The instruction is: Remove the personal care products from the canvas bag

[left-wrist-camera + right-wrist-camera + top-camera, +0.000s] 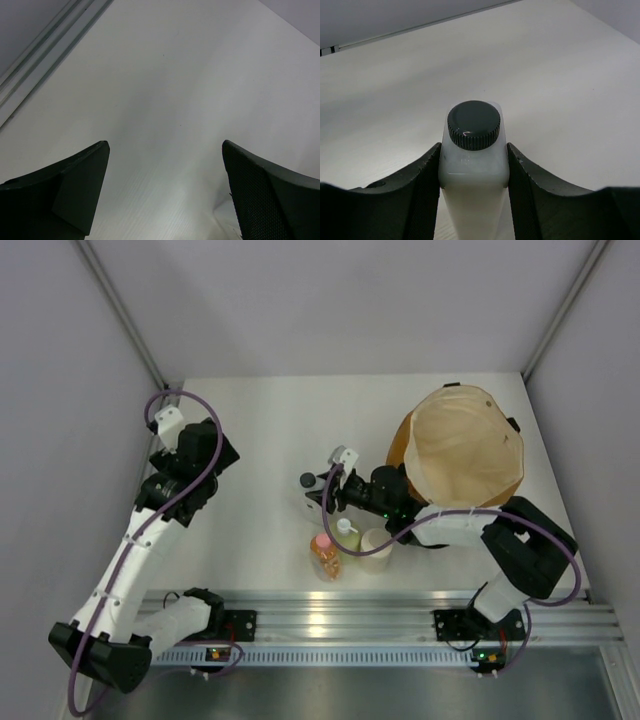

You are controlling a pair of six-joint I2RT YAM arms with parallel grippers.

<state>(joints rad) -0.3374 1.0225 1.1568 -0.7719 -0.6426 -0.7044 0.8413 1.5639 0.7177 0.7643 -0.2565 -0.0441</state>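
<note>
Placement work, by the look of it: judged the step in hand as setting the fourth and last bottle down on the table point(260, 430). Found the canvas bag point(465, 455) standing open-mouthed at the back right, cream lining showing, no bottle seen inside from above. Caught the right arm stretched leftward from just beside the bag, right gripper point(318, 492) closed narrow on the clear-white bottle with the black cap point(473, 170). Saw its fingers point(420, 190) pressed against both sides just under the cap, bottle upright and centred between them. Couldn't tell whether the base touched the tabletop, hidden below the wrist view. Spotted the left gripper point(165, 155) spread wide over bare tabletop at the far left, holding nothing, well apart from it all. Counted three more out of the bag, clustered near the front edge, just right of the held one and nearer the arm bases: squat cream bottle point(376, 550), orange bottle with pink cap point(325, 555), yellow-green bottle with white cap point(347, 533). Reckoned the next move as easing down until the base sat flat, parting the fingers evenly, then backing off without clipping the cap or nudging the cluster.
</note>
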